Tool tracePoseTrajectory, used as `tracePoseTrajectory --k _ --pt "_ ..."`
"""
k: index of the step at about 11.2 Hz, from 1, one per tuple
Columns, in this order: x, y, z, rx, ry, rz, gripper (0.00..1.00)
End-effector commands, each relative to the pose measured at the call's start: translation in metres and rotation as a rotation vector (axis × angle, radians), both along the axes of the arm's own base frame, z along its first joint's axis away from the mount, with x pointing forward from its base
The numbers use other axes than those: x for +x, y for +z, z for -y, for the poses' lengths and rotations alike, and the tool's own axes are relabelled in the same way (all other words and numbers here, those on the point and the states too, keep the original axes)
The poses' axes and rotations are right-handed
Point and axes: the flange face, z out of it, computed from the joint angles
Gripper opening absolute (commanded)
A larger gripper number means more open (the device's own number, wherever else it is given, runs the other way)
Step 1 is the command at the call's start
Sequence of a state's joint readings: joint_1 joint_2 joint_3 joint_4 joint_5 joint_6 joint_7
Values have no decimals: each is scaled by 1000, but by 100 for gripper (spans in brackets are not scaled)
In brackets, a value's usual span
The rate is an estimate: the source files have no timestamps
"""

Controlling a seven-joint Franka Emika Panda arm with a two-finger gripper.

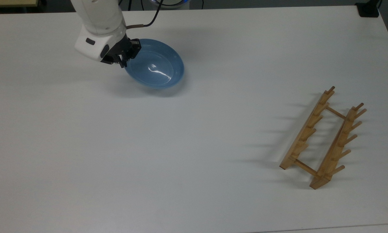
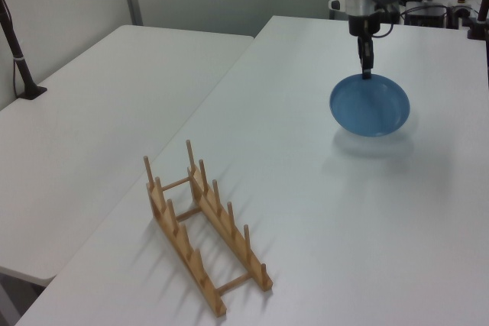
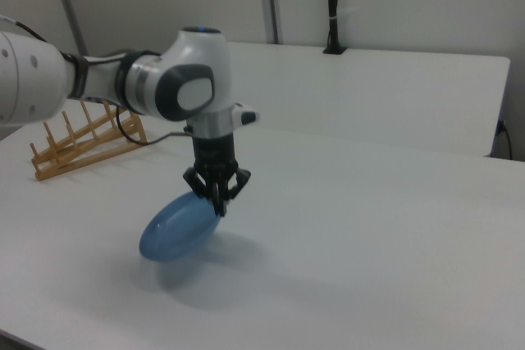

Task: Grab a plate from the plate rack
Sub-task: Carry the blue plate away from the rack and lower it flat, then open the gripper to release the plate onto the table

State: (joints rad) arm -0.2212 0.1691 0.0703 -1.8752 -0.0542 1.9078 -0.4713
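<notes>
The light-blue plate [image 1: 156,72] hangs tilted just above the white table, its lower edge close to the surface; I also see the plate [image 2: 370,107] in the left view and the plate [image 3: 176,228] in the right view. My gripper [image 1: 125,60] is shut on the plate's rim at the top view's upper left. The same gripper [image 2: 366,72] pinches the rim from above in the left view, and the gripper [image 3: 217,206] grips the plate's upper edge in the right view. The light-wood plate rack [image 1: 323,139] stands bare at the top view's right, far from the plate.
The plate rack [image 2: 200,224] sits near the table's front in the left view, and the plate rack [image 3: 82,149] at the right view's left behind the arm. A second white table [image 2: 99,112] adjoins at the left view's left. A black post base [image 1: 368,9] stands at the top view's upper right corner.
</notes>
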Motion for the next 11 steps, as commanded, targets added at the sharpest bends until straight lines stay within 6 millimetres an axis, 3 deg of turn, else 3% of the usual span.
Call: tracePoseTrajectory --k 1,4,5,6,7,9,11 --pt "-10 -45 9 29 4 -25 0" --pt "-5 -77 12 33 -6 -34 0" --pt "-3 -78 13 31 -9 -24 0" --pt "-2 -78 14 30 -12 -18 15" --pt "-1 -78 19 30 -23 -16 64" --pt "-1 -66 23 26 -30 0 98" --pt "3 -33 26 13 -75 37 100"
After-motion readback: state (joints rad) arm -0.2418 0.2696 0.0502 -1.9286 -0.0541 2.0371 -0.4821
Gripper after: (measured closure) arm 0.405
